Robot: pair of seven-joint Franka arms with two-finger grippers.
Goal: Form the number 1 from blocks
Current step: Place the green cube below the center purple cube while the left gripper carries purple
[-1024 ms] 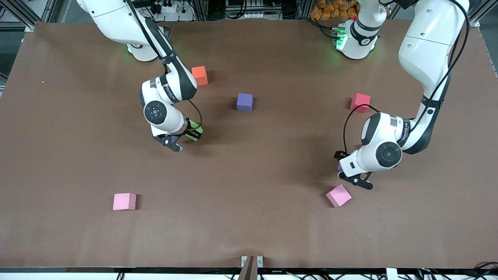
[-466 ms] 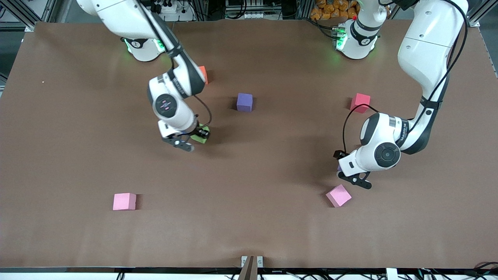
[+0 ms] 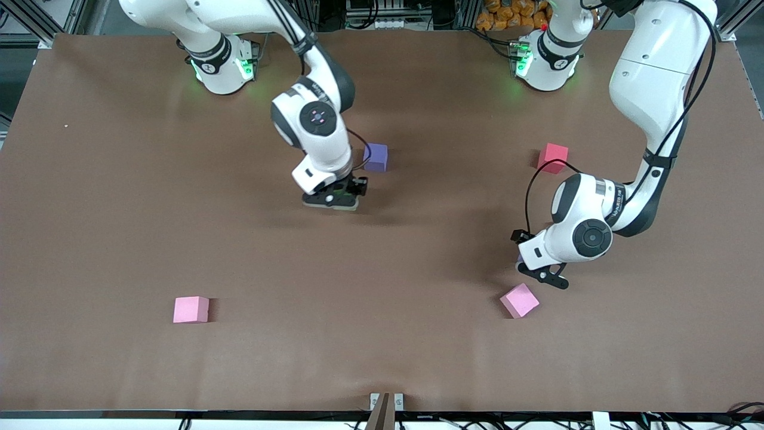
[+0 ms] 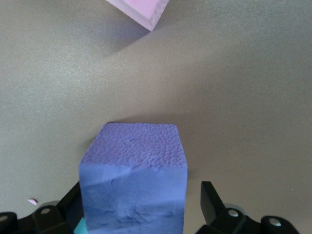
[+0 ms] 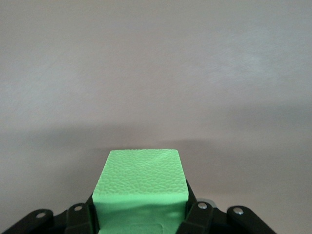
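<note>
My right gripper (image 3: 334,199) (image 5: 141,207) is shut on the green block (image 5: 141,187) and hangs low over the table's middle, next to a purple block (image 3: 375,157). At the left arm's end, my left gripper (image 3: 540,272) (image 4: 140,195) is open, down around the second purple block (image 4: 134,180) (image 3: 520,258). One finger is against that block and a gap shows at the other. A tilted pink block (image 3: 520,300) (image 4: 141,9) lies close by, nearer the camera. The second pink block (image 3: 191,309) lies on the right arm's side of the table.
A red cube (image 3: 553,157) sits near the left arm's forearm, farther from the camera than the left gripper. The brown table (image 3: 382,286) is bare between the two pink blocks. The right arm hides the orange cube.
The right arm swung toward the table's middle with the green block, still moving beside the purple block and covering the orange cube. The left gripper shifted only slightly over its purple block.
</note>
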